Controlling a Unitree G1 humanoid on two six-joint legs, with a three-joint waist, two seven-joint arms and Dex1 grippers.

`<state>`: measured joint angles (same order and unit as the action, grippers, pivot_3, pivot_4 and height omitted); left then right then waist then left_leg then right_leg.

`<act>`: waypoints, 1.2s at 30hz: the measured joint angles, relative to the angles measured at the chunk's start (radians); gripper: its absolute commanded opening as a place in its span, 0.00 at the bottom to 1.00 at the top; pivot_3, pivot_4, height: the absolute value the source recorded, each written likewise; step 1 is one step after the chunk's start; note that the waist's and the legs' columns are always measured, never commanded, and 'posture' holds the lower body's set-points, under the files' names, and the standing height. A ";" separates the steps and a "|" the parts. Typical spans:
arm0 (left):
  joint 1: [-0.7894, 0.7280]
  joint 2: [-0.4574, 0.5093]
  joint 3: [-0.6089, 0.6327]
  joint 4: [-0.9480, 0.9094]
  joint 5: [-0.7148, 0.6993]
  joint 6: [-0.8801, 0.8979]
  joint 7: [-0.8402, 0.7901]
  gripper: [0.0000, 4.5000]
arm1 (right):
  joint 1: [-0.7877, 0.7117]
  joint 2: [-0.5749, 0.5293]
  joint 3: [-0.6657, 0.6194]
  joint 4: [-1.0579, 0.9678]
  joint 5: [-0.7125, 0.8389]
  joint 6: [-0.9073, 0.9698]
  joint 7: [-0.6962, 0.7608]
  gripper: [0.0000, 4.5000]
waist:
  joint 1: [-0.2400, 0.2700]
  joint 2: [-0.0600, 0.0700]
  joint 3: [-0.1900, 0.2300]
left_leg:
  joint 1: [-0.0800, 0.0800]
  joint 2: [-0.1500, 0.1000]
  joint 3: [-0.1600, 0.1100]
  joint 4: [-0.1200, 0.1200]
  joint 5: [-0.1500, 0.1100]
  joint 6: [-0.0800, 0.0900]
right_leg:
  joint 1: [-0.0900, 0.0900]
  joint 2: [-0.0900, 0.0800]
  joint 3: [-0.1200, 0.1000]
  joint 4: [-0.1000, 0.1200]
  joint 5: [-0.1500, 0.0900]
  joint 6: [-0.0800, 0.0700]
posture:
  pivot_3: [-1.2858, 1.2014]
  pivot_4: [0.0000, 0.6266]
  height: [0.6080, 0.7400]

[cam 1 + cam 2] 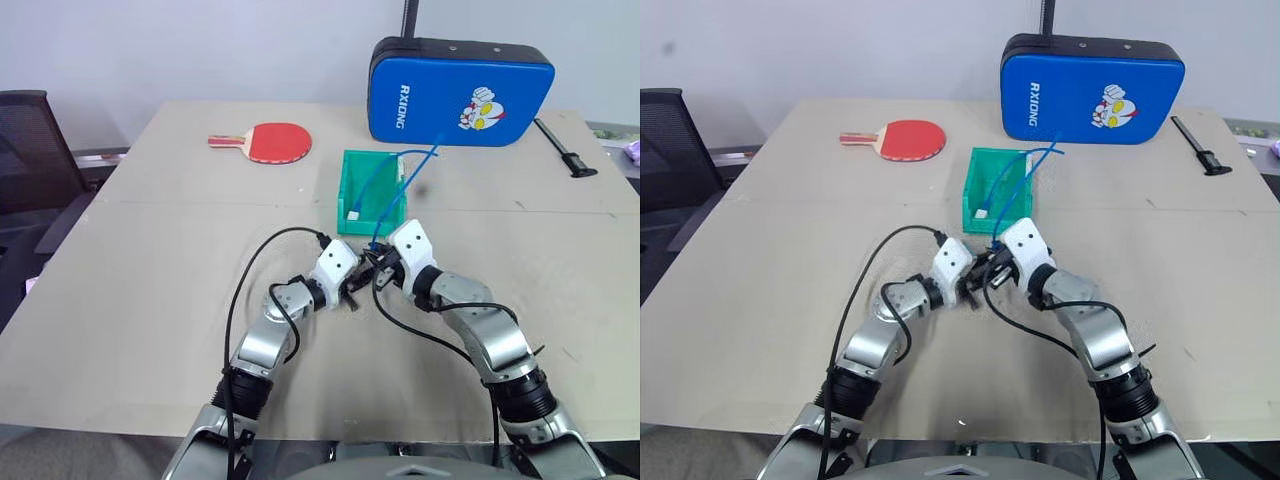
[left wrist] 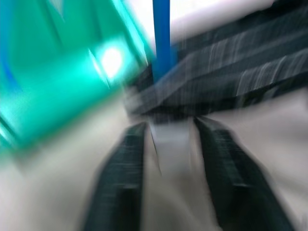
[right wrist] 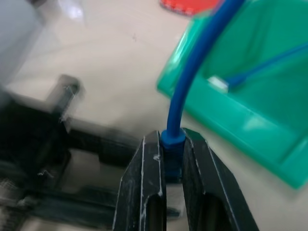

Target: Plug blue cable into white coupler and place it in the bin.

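A: How much room is there on the table (image 1: 150,300)?

B: Plenty on both sides; the blue case (image 1: 460,90) stands at the far edge, and the one green bin (image 1: 372,192) sits mid-table just ahead of both grippers.

A: And the blue cable (image 3: 190,72)?

B: The right gripper (image 3: 173,159) clamps its end; it arcs up towards the bin. A white coupler (image 2: 169,144) sits between the parted fingers of the left gripper (image 2: 171,159).

My head views were bright and even, with soft shadows; my left wrist view was smeared by blur.
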<state>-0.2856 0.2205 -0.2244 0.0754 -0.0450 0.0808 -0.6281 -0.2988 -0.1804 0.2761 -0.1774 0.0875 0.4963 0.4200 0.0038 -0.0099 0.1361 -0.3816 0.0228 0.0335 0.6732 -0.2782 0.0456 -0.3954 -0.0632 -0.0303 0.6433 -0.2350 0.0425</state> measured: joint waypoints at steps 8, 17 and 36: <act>0.114 0.216 0.104 -0.277 -0.142 0.179 -0.120 0.57 | -0.027 -0.078 -0.068 0.011 0.057 -0.029 0.084 0.00 | -0.013 0.001 0.005 | -0.004 0.000 0.000 -0.002 0.000 0.000 | -0.005 -0.004 0.000 -0.001 0.000 0.000 | 0.52 0.24 0.92; 0.097 0.416 0.339 -0.563 -0.456 0.662 -0.117 0.57 | -0.321 -0.041 -0.154 0.009 0.216 0.121 0.137 0.00 | -0.018 -0.003 0.013 | -0.016 0.000 -0.002 -0.002 0.000 0.000 | -0.016 -0.001 -0.003 0.000 0.000 0.000 | 0.52 0.24 0.92; -0.107 0.529 0.450 -0.652 -0.649 0.936 0.061 0.59 | -0.664 -0.015 -0.208 0.595 0.188 0.048 0.141 0.98 | -0.019 -0.007 0.017 | -0.018 -0.001 0.000 -0.005 0.004 -0.008 | -0.017 -0.001 0.001 -0.002 0.000 0.001 | 0.52 0.24 0.92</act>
<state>-0.3924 0.7498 0.2256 -0.5769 -0.6942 1.0170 -0.5670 -0.9632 -0.1957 0.0678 0.4175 0.2757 0.5442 0.5610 -0.0147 -0.0167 0.1527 -0.3995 0.0221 0.0339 0.6686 -0.2739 0.0376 -0.4125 -0.0645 -0.0297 0.6414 -0.2348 0.0430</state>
